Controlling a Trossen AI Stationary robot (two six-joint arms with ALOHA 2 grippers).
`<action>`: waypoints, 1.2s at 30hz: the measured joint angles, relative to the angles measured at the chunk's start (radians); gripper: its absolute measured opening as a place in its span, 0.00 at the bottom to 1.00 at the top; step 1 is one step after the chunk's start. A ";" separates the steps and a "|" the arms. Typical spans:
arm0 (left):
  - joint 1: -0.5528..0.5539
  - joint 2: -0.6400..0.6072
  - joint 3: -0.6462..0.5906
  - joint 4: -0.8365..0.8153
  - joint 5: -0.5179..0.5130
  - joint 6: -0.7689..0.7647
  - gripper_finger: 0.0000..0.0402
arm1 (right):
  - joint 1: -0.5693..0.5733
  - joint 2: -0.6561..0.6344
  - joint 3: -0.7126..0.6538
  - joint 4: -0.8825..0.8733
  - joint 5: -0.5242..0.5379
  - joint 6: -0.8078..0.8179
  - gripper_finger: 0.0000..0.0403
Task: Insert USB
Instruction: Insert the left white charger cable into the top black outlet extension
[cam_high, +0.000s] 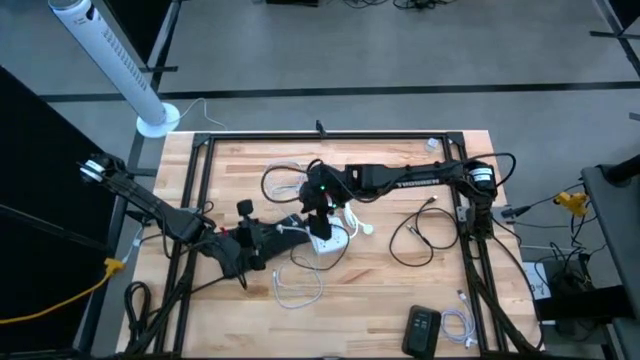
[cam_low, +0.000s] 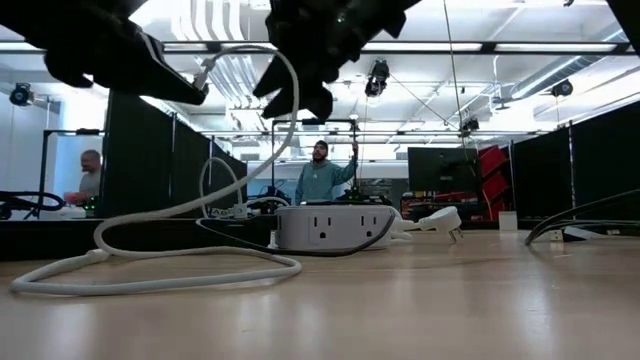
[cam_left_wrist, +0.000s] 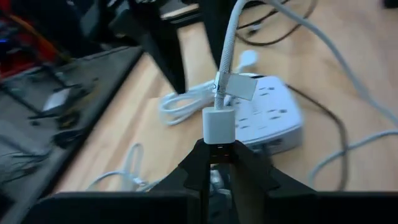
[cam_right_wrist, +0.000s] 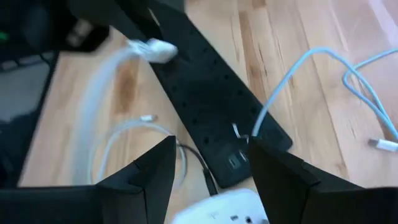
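Note:
My left gripper (cam_left_wrist: 219, 163) is shut on the white USB plug (cam_left_wrist: 219, 123) of a white cable (cam_low: 292, 110). The cable arches up from the plug and drops to a loop lying on the table (cam_low: 150, 268). The gripper hovers left of a white power strip (cam_high: 328, 240), which lies flat on the wood. My right gripper (cam_right_wrist: 208, 180) stands open above that power strip (cam_right_wrist: 217, 208), holding nothing. Just beyond its fingers lies a black power strip (cam_right_wrist: 211, 106) with small ports near its end (cam_right_wrist: 236, 160). My left gripper pinches the plug between its two fingers at the end away from the cable (cam_left_wrist: 219, 148). The white plug body sticks out past the fingertips. Plug and cable start are lifted clear of the table, pointing upward from the fingertips.
A black cable (cam_high: 415, 235) coils on the table's right half, and a white cable (cam_high: 300, 285) loops near the front. A black box (cam_high: 423, 328) sits at the front right. A white adapter (cam_low: 438, 220) lies right of the white strip. People stand in the room beyond.

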 joint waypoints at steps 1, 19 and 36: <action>0.002 0.000 0.000 -0.009 -0.023 -0.004 0.09 | -0.002 -0.001 0.000 0.011 0.000 0.011 0.45; 0.119 0.134 0.012 -0.028 -0.160 -0.062 0.09 | 0.003 0.001 0.038 0.124 0.162 0.166 0.35; 0.122 0.173 0.032 -0.022 -0.194 -0.059 0.09 | 0.001 0.041 0.039 0.203 0.234 0.269 0.31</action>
